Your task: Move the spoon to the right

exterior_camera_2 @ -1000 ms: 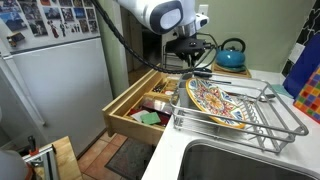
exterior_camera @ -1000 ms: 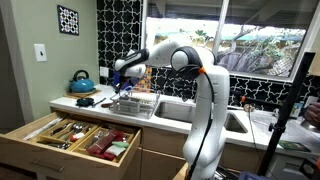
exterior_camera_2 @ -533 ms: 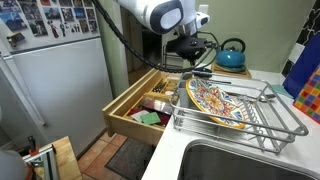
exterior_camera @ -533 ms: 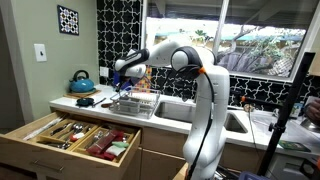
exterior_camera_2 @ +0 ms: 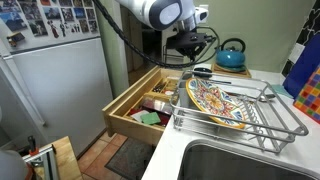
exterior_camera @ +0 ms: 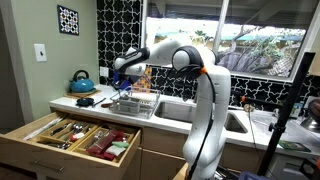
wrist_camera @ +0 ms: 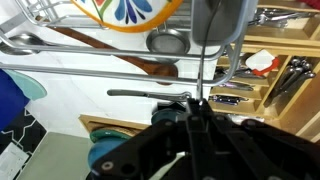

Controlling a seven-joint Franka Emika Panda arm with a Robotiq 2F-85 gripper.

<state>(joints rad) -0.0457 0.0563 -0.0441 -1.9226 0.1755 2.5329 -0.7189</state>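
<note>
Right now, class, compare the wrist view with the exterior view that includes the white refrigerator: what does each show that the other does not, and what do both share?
Only the wrist view makes out the round silver metal spoon bowl lying on the white counter. Only the exterior view shows the white refrigerator, the sink basin and the robot's white arm. Both show the colourful patterned plate in the wire dish rack, the teal kettle and the open wooden cutlery drawer.
</note>
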